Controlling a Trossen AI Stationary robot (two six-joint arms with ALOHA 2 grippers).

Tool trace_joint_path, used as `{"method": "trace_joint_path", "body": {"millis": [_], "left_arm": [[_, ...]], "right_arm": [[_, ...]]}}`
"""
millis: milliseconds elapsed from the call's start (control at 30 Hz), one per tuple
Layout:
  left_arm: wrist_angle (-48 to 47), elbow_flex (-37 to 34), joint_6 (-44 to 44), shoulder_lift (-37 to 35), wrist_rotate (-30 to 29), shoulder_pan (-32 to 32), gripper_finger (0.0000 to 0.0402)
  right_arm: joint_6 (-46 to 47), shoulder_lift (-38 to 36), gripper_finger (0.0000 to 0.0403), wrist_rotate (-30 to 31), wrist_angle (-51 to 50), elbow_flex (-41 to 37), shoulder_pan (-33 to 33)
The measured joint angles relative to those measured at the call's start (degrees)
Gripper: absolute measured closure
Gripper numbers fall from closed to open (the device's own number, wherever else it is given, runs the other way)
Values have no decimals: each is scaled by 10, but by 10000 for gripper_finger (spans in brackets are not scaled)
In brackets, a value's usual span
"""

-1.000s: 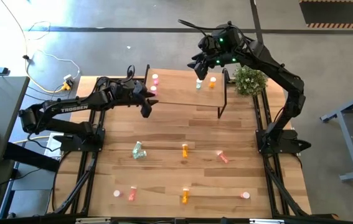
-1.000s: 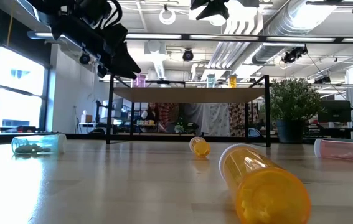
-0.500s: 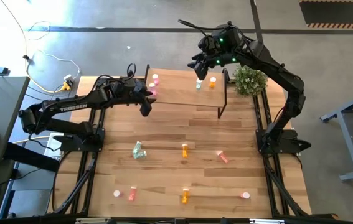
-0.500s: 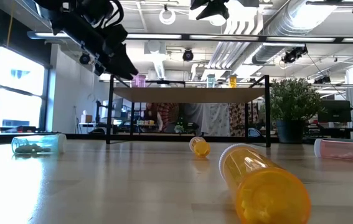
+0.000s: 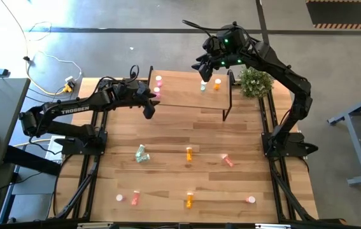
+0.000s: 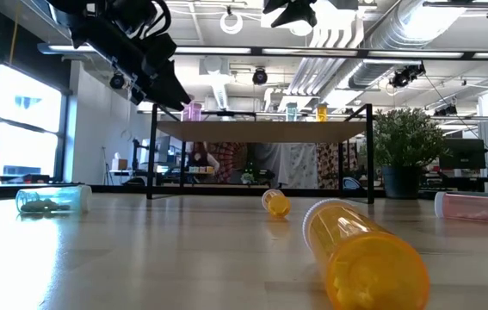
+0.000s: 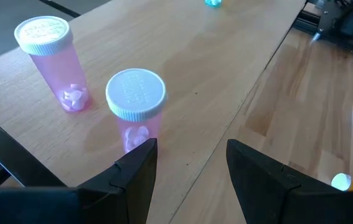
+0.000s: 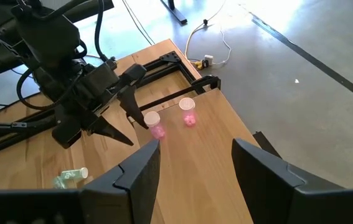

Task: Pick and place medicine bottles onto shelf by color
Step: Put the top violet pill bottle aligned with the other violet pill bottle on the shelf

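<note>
Pink bottle stands placed on the shelf — your left gripper is spread, empty; go fetch another off the table

Pink bottles with white caps on pale wood shelf.

Left gripper at the same spot by the shelf as a second ago.

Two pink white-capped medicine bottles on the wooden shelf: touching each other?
Apart. The left wrist view shows bare shelf wood between the far pink bottle and the near pink bottle; both stand upright.
</note>
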Motion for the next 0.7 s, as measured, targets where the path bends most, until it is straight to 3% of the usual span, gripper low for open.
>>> {"method": "trace_joint_path", "body": {"millis": [500,700], "left_arm": [[0,0,9,0,-6,1,218],[0,1,-34,0,1,-6,218]], "right_arm": [[5,0,213,0,0,0,0],[4,0,213,0,-1,0,0]]}}
